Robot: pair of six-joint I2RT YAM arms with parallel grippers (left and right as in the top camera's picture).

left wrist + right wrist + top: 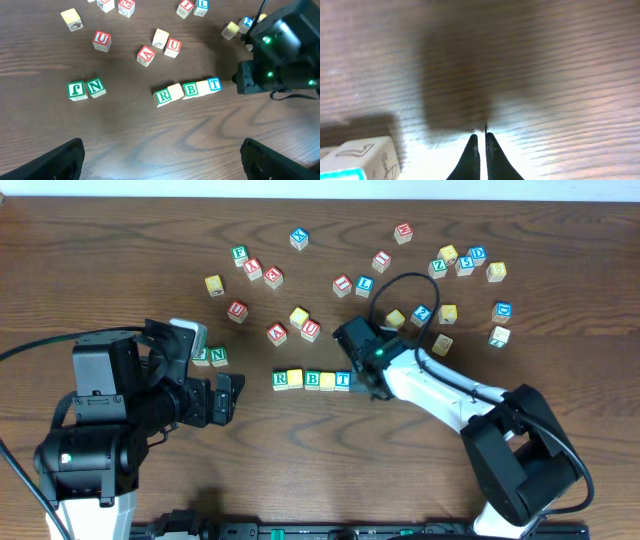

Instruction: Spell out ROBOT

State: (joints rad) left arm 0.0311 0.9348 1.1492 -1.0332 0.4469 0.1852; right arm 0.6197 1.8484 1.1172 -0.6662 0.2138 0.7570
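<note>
Row: I see the R cube (281, 379), yellow block (295, 378), B cube (312, 379) and second yellow block (327, 380) side by side, running left from the T cube (343, 379).
Right gripper (481, 145): I read it pinched fully closed and empty, tips low over the table (120, 260) just right of the T cube.
Left gripper (230, 398): spread wide and empty, well left of the T cube, past the R end.
F and N cubes (210, 355): a touching pair, farther left of the T cube.
</note>
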